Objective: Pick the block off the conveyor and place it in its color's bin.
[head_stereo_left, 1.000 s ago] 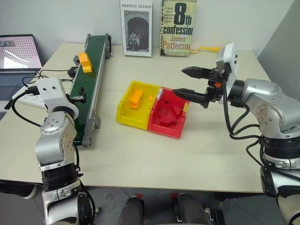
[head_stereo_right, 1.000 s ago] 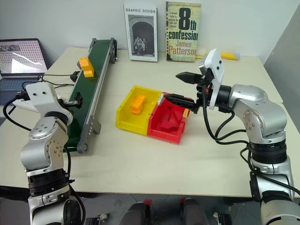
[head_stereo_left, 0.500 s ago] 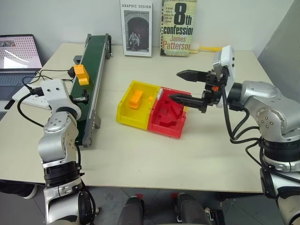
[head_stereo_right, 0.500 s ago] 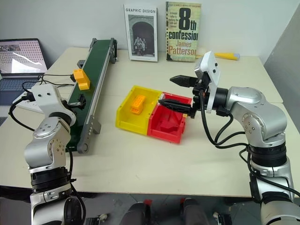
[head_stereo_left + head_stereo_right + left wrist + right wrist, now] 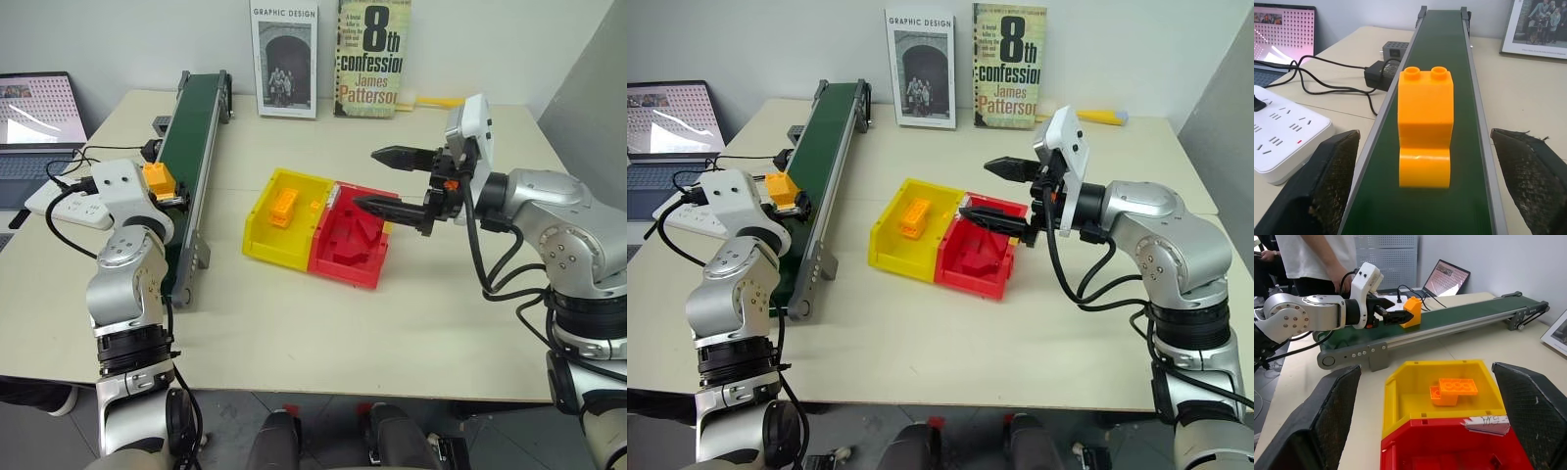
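Block [image 5: 1425, 128] is sitting upright on the conveyor [image 5: 1459, 58], between the spread fingers of the left gripper [image 5: 1425, 196], which are not touching it. Right gripper [image 5: 392, 181] is hanging wide open and empty above the red tray [image 5: 348, 259], beside the yellow bin [image 5: 263, 235].

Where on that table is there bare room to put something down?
The broad front strip of the table, nearer than the yellow bin and red bin, is bare. So is the patch between the conveyor and bins. The laptop corner is crowded with cables.
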